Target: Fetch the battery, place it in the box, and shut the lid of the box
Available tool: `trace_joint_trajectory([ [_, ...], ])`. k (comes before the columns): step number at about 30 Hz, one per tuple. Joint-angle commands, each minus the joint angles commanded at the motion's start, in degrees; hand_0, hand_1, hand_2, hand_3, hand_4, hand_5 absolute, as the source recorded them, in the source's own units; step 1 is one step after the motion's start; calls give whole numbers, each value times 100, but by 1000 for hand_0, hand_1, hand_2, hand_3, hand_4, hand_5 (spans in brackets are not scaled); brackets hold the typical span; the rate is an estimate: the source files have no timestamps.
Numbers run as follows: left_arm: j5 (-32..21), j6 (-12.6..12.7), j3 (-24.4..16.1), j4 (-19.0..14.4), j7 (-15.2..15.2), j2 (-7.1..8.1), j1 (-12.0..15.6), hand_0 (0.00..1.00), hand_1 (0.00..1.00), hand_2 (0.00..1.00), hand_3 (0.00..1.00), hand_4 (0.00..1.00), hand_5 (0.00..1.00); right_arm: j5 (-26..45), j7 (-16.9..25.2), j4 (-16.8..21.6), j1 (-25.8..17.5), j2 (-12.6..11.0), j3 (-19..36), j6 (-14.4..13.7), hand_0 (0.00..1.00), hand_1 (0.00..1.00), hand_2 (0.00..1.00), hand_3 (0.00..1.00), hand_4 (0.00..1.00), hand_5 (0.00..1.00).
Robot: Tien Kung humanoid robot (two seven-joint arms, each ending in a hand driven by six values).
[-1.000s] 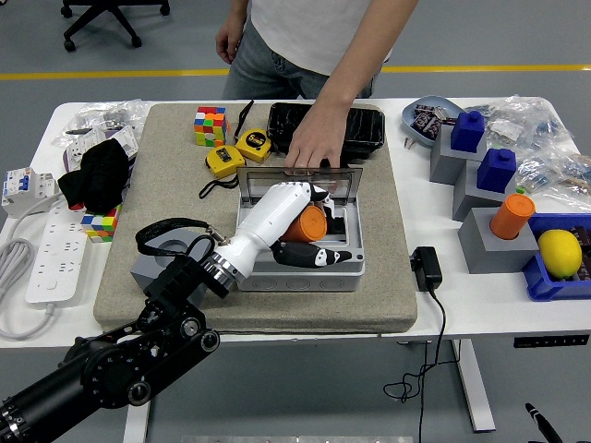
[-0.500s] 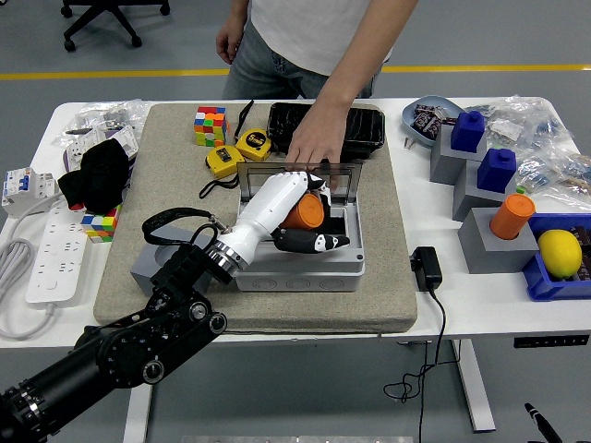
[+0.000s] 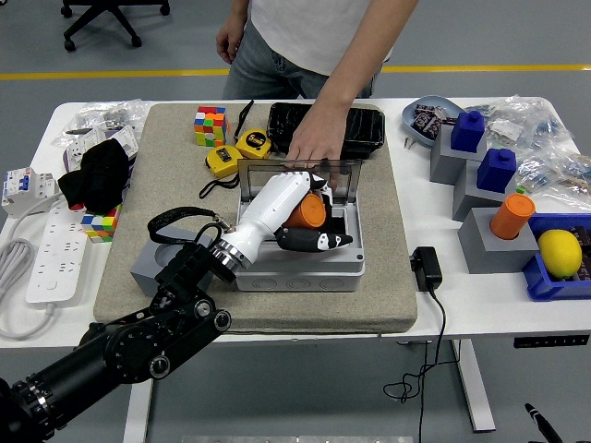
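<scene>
A grey box (image 3: 300,272) stands open on the beige mat (image 3: 388,277), its clear lid (image 3: 343,180) raised at the back. My left hand (image 3: 309,217), white with black fingertips, reaches into the box and is shut on an orange battery (image 3: 307,213), holding it just over the box's inside. A person's hand (image 3: 314,148) rests on the top edge of the lid and holds it up. My right arm is out of view except for the tip of its gripper.
Two yellow tape measures (image 3: 238,152), a Rubik's cube (image 3: 210,125) and a black tray (image 3: 365,129) lie behind the box. A black charger (image 3: 425,268) with its cable lies to the right. Grey stands with blue and orange blocks (image 3: 499,198) fill the right side. A power strip (image 3: 51,254) lies at the left.
My left hand with the battery has shifted slightly back inside the box. The lid has tipped a little further upright under the person's hand.
</scene>
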Motion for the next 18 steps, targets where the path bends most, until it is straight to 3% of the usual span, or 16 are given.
trace_joint_trajectory([
  [5, 78, -185, -29, -9, 45, 10, -1, 154, 104, 74, 51, 998, 346, 1, -3, 0, -1, -8, 1, -2, 776, 701, 720, 766, 998, 998],
  [6, 91, -230, -42, -14, 56, 9, -1, 234, 222, 160, 111, 998, 378, 4, -3, 0, -1, -9, -2, -1, 776, 700, 720, 766, 998, 998],
  [11, 169, -341, -100, -22, 92, 11, -2, 234, 222, 160, 111, 998, 378, 5, -3, 0, -2, -11, -2, -2, 776, 700, 720, 766, 998, 998],
  [12, 180, -362, -112, -23, 100, 13, -2, 330, 420, 294, 279, 998, 346, 9, -1, 0, -1, -11, -5, -3, 776, 700, 720, 766, 998, 998],
  [17, 225, -423, -153, -23, 117, 15, -8, 330, 420, 294, 279, 998, 346, 11, 28, 0, 0, -7, 19, 8, 776, 700, 720, 766, 998, 998],
  [18, 234, -429, -161, -22, 117, 15, -11, 408, 489, 411, 415, 998, 368, 12, 30, 0, 2, -7, 21, 10, 776, 701, 720, 766, 998, 998],
])
